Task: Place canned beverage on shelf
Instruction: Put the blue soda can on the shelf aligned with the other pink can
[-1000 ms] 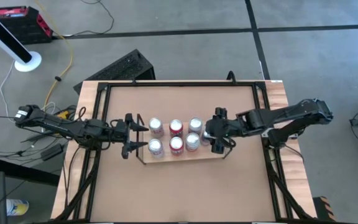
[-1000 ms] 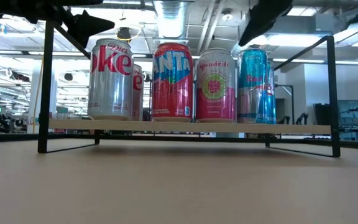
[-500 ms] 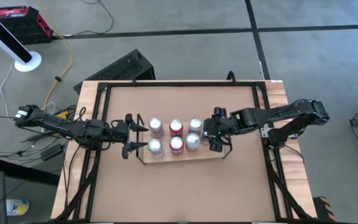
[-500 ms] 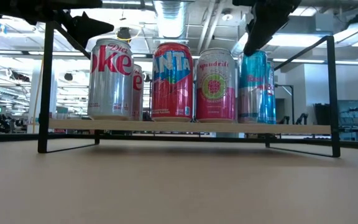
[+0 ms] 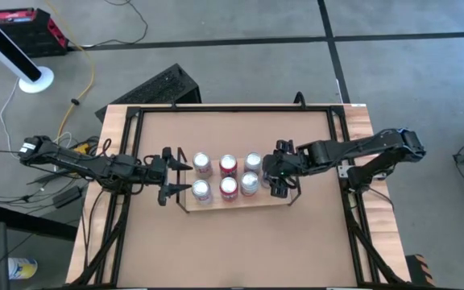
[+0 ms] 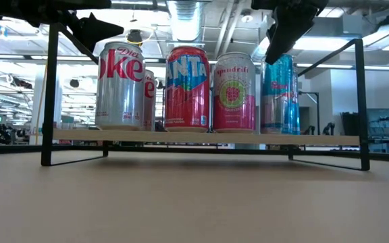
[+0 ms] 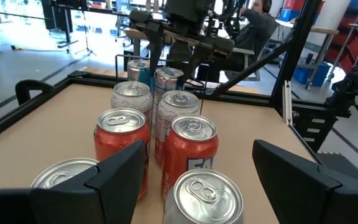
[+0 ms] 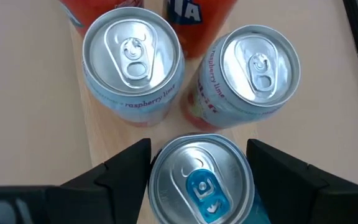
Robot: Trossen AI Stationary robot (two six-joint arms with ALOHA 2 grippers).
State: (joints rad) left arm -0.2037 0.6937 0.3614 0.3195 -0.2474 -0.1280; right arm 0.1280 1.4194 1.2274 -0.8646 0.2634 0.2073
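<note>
your right gripper (image 5: 275, 179) sits right of centre in the high view, over the right end of the shelf (image 5: 234, 202). in the right wrist view its fingers (image 8: 120, 168) stand apart on either side of the blue-tab can (image 8: 199, 179); you can't tell if they touch the can's sides. in the low view that can shows as the teal can (image 6: 279, 94) at the right end of the front row, standing upright on the shelf board w/ the gripper's dark shape just above its top.

next to it in the wrist view are two silver-top cans: the raspberry lime can (image 8: 132, 59) and another pale can (image 8: 248, 71), both upright and close together.

low view, left to right on the shelf: diet coke can (image 6: 120, 86), fanta can (image 6: 187, 88), spindrift can (image 6: 234, 92), then the teal one. more cans stand behind in a 2nd row.

your left gripper (image 5: 169, 174) is left of centre in the high view, just off the shelf's left end, fingers (image 7: 124, 171) wide apart and holding nothing. it looks down the rows of cans toward the right arm.

the shelf stands mid tabletop (image 5: 232, 242).
</note>
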